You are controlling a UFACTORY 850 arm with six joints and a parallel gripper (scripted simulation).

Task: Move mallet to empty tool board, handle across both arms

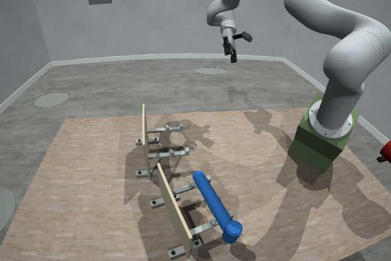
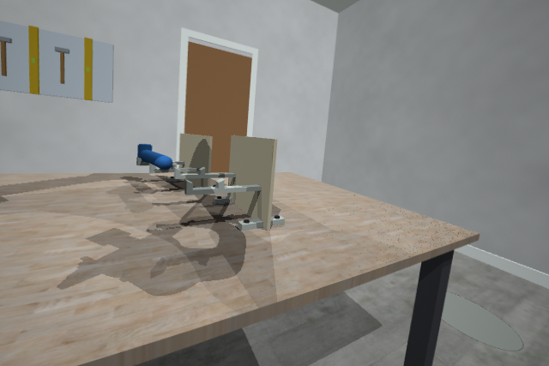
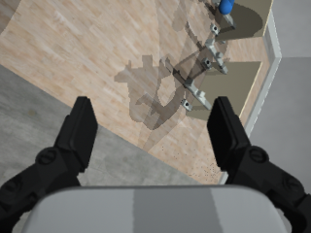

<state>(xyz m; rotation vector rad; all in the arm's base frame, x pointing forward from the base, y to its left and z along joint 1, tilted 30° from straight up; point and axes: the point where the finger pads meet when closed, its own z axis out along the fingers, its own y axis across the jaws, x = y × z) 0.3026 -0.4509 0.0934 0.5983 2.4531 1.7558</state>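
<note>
High above the tabletop's (image 1: 95,144) far edge, the pincer (image 1: 229,50) hangs wide and holds nothing. Beside the empty board (image 1: 143,125), the mallet (image 1: 214,202) rests on its own board's arms. Risk: an off-centre grasp could tilt the handle.

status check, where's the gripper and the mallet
Gripper high above the table's far edge, jaws open, empty. Mallet resting across its board's arms. Empty board beside it. Nothing in the way.
</note>
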